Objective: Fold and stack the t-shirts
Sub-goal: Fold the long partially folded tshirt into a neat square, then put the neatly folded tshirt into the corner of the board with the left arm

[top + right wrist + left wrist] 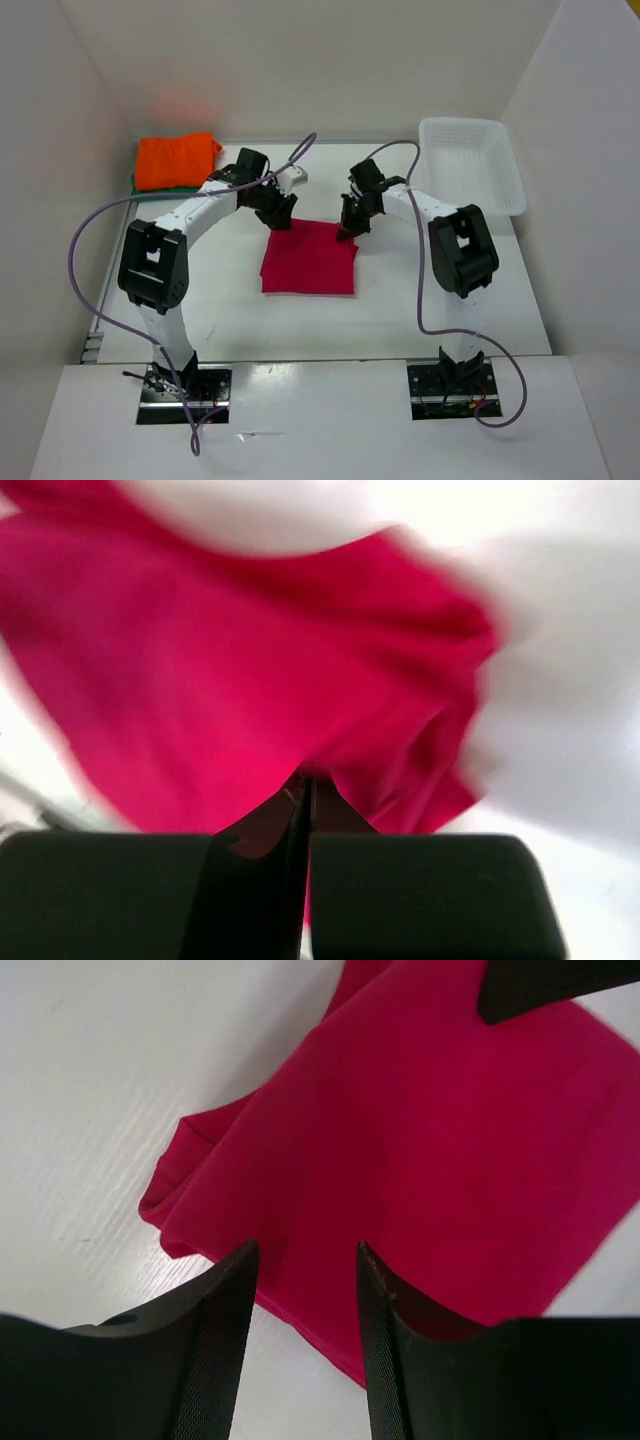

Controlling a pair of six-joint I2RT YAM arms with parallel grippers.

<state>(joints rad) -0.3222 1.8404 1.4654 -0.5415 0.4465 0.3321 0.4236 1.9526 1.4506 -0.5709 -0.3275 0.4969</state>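
The red shirt (309,258) lay folded into a rough square at the middle of the white table (450,300), with both arms reaching over its far edge. At the upper left of the overhead view the orange shirt (176,160) sat folded on top of the green shirt (150,188), of which I could see only a thin strip along the near side. That pile was well apart from the red one. A white mesh basket (472,165) stood in the upper right corner, also well clear. A purple cable (85,250) looped out wide from the left arm and another hung beside the right arm, neither crossing the cloth. White walls (320,60) closed in the table on three sides. My left gripper (305,1255) hovered above the shirt's upper left corner, its fingers (220,1340) about half apart with nothing between them. My right gripper (302,785) was closed tight at the upper right corner. In its blurred wrist view, the red cloth bunched up right at the tips, apparently pinched there.
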